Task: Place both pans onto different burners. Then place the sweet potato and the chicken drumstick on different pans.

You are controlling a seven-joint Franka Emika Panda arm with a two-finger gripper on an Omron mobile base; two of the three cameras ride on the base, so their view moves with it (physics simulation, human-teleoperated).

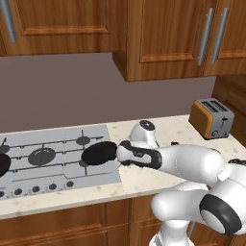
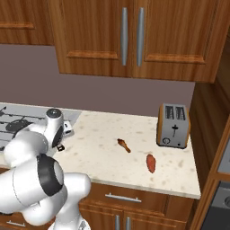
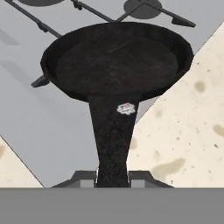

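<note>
Gripped by its long handle between the gripper's [image 3: 112, 178] closed fingers, a black frying pan [image 3: 117, 61] hangs over the right-hand edge of the steel cooktop [image 1: 57, 166], its bowl above the grates and near a right-side burner [image 1: 83, 141]; whether it touches the grate cannot be told. Judging by this, the arm is in the first step, carrying a pan to a burner. Next, the bowl must be centred over a burner ring, set down level, and released. A second pan [image 1: 3, 164] sits at the cooktop's far left edge, only partly in view, so two pans in all. One chicken drumstick [image 2: 124, 145] and one sweet potato [image 2: 151, 163] lie apart on the counter [image 2: 103, 148], untouched, near a single toaster [image 2: 173, 126]. Four burners are visible
</note>
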